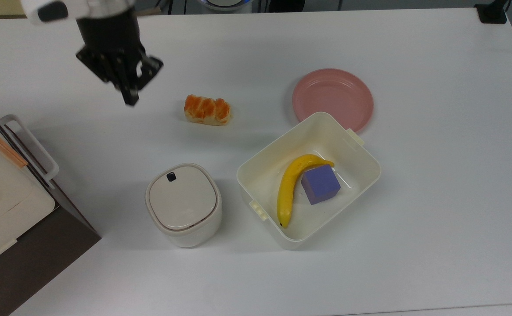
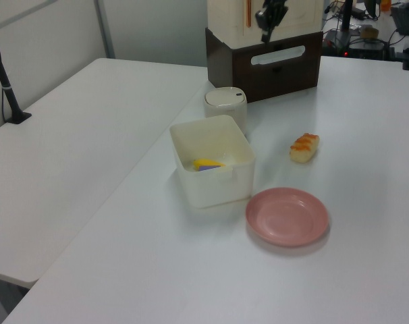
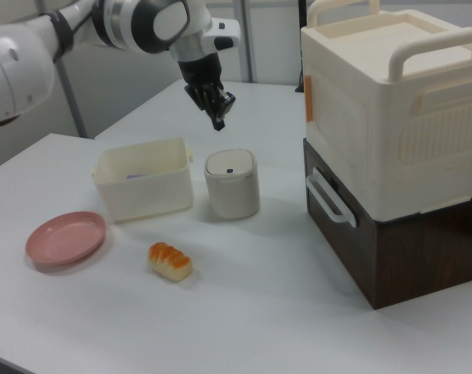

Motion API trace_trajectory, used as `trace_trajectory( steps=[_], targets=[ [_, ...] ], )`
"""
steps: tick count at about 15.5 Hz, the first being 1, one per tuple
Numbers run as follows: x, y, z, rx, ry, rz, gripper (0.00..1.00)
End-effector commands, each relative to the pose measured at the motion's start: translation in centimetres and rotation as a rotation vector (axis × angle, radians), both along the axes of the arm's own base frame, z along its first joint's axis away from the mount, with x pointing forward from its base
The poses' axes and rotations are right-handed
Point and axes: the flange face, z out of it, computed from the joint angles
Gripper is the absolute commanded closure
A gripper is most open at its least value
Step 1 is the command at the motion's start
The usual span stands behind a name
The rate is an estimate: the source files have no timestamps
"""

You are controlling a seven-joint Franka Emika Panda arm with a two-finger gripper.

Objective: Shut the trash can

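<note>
White tabletop carries the bin [image 1: 183, 205], just beside the tub [image 1: 361, 151] on the top view's left. It stands upright, a cream rounded square with no clear long axis, lid flat and shut, dark button [image 1: 171, 177] toward the far edge. Gripper [image 1: 129, 95] hangs well apart, fingers together, empty.

The gripper [image 1: 129, 98] hangs at the top view's ten o'clock, fingers pressed together, pointing down, holding nothing.
</note>
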Motion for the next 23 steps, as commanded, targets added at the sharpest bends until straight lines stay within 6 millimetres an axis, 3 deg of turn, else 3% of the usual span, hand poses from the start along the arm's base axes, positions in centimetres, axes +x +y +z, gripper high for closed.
trace_trajectory(
  steps=[1,6,10,13,14,15,16,17,23],
  targets=[
    [-2.6,0.6,0.2,0.032,0.080,0.126,1.00],
    [-5.0,1.2,1.2,0.053,0.176,0.287,1.00],
    [-6.0,1.5,2.6,0.039,0.165,0.304,0.97],
    [-6.1,1.5,2.6,0.033,0.168,0.301,0.70],
    [-6.2,1.5,2.5,0.034,0.181,0.303,0.53],
    [-6.3,1.6,2.4,0.030,0.190,0.306,0.42],
    [-6.5,1.7,2.5,0.019,0.195,0.307,0.17],
    [-6.8,1.9,2.5,0.011,0.199,0.309,0.00],
    [-7.2,2.0,2.9,0.004,0.190,0.311,0.00]
  ],
)
